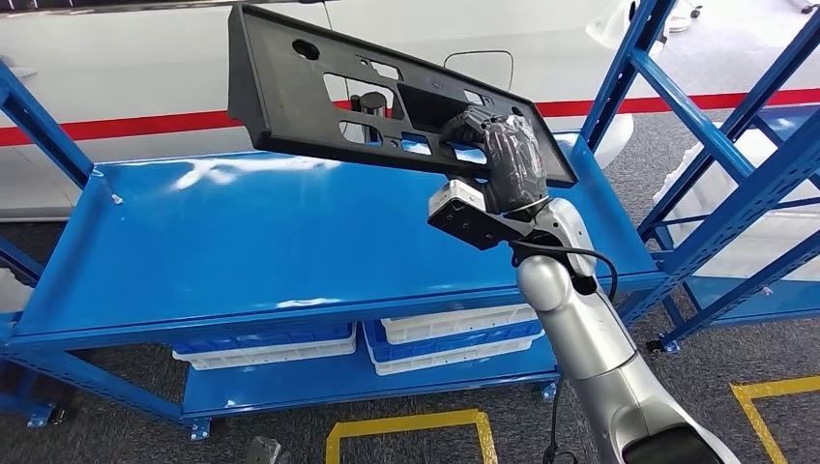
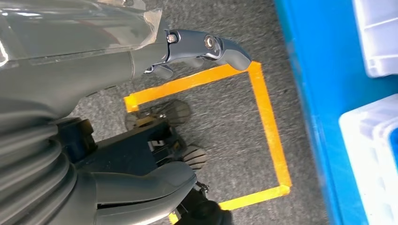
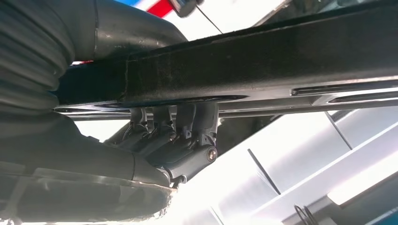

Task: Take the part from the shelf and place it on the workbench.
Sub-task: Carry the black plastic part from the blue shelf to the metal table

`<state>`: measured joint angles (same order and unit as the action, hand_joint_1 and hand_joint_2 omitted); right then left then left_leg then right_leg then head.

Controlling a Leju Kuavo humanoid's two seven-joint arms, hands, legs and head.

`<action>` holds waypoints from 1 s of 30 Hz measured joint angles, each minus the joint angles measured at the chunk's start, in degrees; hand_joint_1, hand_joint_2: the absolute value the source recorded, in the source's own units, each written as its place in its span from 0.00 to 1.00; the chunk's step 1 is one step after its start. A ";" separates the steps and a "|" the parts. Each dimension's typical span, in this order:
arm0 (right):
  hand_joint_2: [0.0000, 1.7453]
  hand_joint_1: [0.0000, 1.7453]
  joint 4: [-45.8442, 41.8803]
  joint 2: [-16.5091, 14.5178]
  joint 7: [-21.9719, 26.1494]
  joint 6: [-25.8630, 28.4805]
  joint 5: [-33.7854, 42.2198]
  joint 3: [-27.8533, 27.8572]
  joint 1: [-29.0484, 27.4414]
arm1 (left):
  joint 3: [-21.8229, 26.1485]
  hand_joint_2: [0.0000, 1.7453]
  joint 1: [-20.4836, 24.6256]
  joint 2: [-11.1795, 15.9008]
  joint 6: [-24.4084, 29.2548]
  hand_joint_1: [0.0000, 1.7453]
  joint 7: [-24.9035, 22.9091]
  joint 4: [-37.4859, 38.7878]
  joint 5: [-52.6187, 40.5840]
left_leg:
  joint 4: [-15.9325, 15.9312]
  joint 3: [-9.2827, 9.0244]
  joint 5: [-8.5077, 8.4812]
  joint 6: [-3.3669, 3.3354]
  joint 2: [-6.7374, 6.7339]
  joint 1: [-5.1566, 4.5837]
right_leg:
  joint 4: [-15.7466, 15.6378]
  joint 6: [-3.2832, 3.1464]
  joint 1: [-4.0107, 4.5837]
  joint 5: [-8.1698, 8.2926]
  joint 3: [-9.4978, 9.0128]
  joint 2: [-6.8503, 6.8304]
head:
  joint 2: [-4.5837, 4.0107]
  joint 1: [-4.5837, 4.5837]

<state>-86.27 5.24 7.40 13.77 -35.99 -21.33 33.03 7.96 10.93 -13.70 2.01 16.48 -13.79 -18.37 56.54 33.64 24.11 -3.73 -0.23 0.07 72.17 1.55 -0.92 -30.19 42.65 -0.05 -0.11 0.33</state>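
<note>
A long black plastic part (image 1: 329,92) with several cut-outs hangs tilted in the air above the blue workbench top (image 1: 242,242). My right hand (image 1: 503,155) grips its near right edge, the fingers curled through an opening. In the right wrist view the dark fingers (image 3: 173,126) wrap the edge of the black part (image 3: 263,61). My left hand (image 2: 187,51) hangs over the grey floor with its fingers apart and holds nothing.
The workbench has white and blue trays (image 1: 454,333) on its lower shelf. A blue shelf frame (image 1: 735,155) stands to the right. A white vehicle with a red stripe (image 1: 116,126) stands behind. Yellow tape squares (image 1: 406,430) mark the grey floor.
</note>
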 joint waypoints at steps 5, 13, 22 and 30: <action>1.00 1.00 -0.01 0.07 0.01 0.01 -0.01 -0.04 -0.18 | 0.00 1.00 -0.03 0.01 0.00 0.00 -0.02 -0.01 -0.02 | 0.45 3.22 -2.43 0.96 0.03 -0.01 | -9.22 2.05 -0.33 1.57 -9.81 0.01 | 0.00 0.01; 1.00 1.00 -0.34 -0.11 0.26 0.11 0.22 -0.18 -0.21 | -0.01 1.00 -0.10 0.24 0.23 0.00 -0.02 0.02 -0.02 | 7.71 7.13 2.92 3.37 0.37 0.24 | -14.69 -1.46 -0.57 3.63 -10.87 0.04 | 0.00 -0.25; 1.00 1.00 -0.37 -0.34 0.34 0.21 0.42 -0.20 -0.06 | -0.02 1.00 0.17 0.36 0.48 0.00 -0.06 -0.03 -0.13 | 2.15 -3.51 4.62 2.62 0.48 0.16 | -14.61 -0.07 -0.28 8.02 -6.10 -0.01 | 0.00 -0.37; 1.00 1.00 -0.46 -0.34 0.35 0.74 1.26 0.65 -0.57 | -0.22 1.00 0.43 -0.13 0.43 0.00 -1.04 -0.02 -0.28 | -0.58 -0.56 0.12 -0.08 -0.14 -0.05 | -2.29 0.35 -0.19 0.10 -1.06 -0.02 | 0.00 -0.23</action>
<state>-86.73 4.90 7.75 14.51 -34.73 -20.69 32.46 7.73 11.36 -13.84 2.44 15.44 -13.81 -18.64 55.96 33.08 24.23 -3.81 -0.37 0.02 69.87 1.90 -1.11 -30.09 41.59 -0.07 -0.11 0.10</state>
